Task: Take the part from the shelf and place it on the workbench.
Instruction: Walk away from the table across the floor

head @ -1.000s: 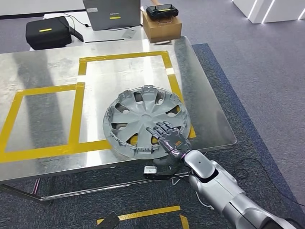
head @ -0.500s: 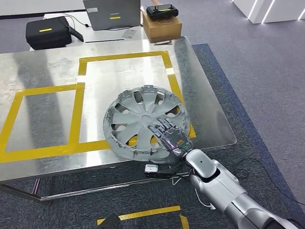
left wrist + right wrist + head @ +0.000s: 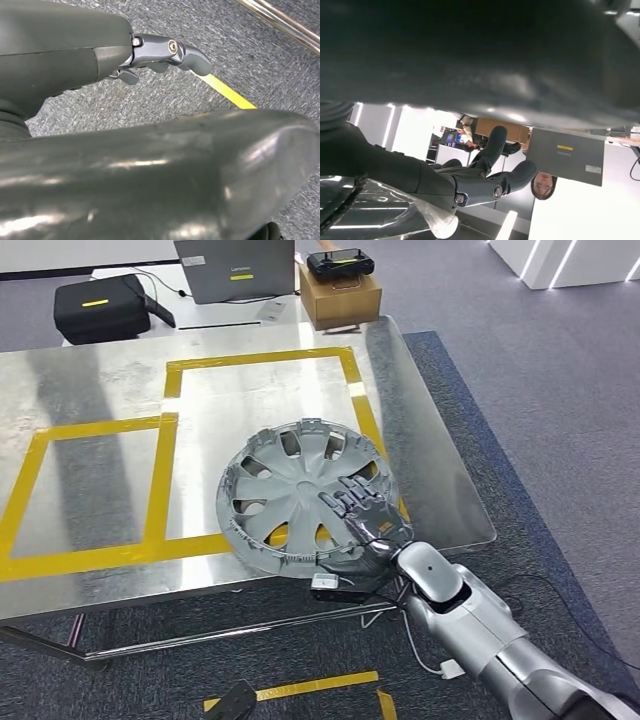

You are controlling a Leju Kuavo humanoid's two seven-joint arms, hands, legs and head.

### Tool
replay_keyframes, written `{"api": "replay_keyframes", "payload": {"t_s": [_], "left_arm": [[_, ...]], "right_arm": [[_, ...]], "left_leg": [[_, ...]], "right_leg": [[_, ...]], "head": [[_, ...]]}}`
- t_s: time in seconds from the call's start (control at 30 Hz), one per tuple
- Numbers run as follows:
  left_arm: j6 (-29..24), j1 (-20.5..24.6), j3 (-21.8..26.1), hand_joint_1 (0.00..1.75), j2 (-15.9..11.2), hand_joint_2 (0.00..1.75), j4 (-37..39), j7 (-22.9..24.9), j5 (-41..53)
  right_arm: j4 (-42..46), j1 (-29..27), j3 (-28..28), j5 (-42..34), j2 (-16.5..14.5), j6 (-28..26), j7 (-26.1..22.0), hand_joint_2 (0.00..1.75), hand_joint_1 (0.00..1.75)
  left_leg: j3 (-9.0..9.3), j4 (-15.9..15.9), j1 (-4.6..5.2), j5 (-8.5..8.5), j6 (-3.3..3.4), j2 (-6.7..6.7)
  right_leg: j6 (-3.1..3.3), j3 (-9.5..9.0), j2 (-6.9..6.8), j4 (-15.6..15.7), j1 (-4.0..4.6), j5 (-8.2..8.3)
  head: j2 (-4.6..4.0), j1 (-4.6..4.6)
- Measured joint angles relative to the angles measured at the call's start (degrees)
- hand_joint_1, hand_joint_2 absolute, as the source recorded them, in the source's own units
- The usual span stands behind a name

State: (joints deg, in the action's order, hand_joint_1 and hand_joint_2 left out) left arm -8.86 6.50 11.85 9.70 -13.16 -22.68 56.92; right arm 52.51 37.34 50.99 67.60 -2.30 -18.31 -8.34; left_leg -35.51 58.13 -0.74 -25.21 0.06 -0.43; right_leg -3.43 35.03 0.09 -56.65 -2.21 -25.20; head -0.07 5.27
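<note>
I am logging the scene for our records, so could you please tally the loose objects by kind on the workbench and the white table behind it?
Hubcap: 1
Black case: 1
Laptop: 1
Cardboard box: 1
Black handheld controller: 1
Total: 5

The right hand rests on the hubcap's near edge.

Grey carpet (image 3: 528, 390) is marked with yellow tape (image 3: 317, 686) (a laptop (image 3: 235, 268) and cardboard box (image 3: 340, 298) are seen behind).
</note>
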Motion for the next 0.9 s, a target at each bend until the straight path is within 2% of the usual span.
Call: {"api": "replay_keyframes", "payload": {"t_s": [0.33,0.47,0.57,0.73,0.9], "left_arm": [[-0.22,1.75,0.05,0.00,1.48,0.00,0.00,0.04,-0.80],[-0.68,2.35,0.18,0.00,1.82,0.00,0.00,0.18,-1.65],[-1.47,2.68,0.50,0.00,1.94,0.00,0.00,0.19,-2.65],[-2.53,2.83,1.44,0.00,1.96,0.00,0.00,0.17,-4.05],[-3.06,3.05,2.11,0.00,1.98,0.00,0.00,-0.17,-5.01]], "right_arm": [[2.87,4.70,0.01,1.81,1.86,4.51,0.54,0.00,0.00],[4.99,7.12,0.06,2.51,4.15,7.07,1.49,0.00,0.00],[7.01,9.28,0.01,2.62,8.26,8.20,2.24,0.00,0.00],[10.00,11.53,-1.70,1.57,18.47,8.20,2.08,0.00,0.00],[13.54,10.35,-4.66,0.32,28.01,7.51,3.75,0.00,0.00]], "left_leg": [[0.00,0.02,0.01,0.02,0.01,0.00],[0.00,0.04,0.02,0.03,0.02,0.00],[0.00,0.08,0.03,0.04,0.04,-0.09],[-0.05,0.10,0.12,0.05,0.11,-0.31],[-0.03,0.16,0.22,0.00,0.18,-0.33]], "right_leg": [[-0.03,-0.01,0.00,0.00,-0.01,0.04],[-0.03,0.00,-0.01,0.00,-0.01,0.06],[-0.04,-0.02,-0.12,0.02,-0.02,0.06],[-0.09,-0.14,-0.29,0.06,-0.10,0.08],[-0.22,-0.05,-0.27,0.11,-0.17,0.08]], "head": [[0.00,-0.01],[0.00,0.00],[0.00,0.01],[0.00,-0.01],[0.00,0.02]]}}
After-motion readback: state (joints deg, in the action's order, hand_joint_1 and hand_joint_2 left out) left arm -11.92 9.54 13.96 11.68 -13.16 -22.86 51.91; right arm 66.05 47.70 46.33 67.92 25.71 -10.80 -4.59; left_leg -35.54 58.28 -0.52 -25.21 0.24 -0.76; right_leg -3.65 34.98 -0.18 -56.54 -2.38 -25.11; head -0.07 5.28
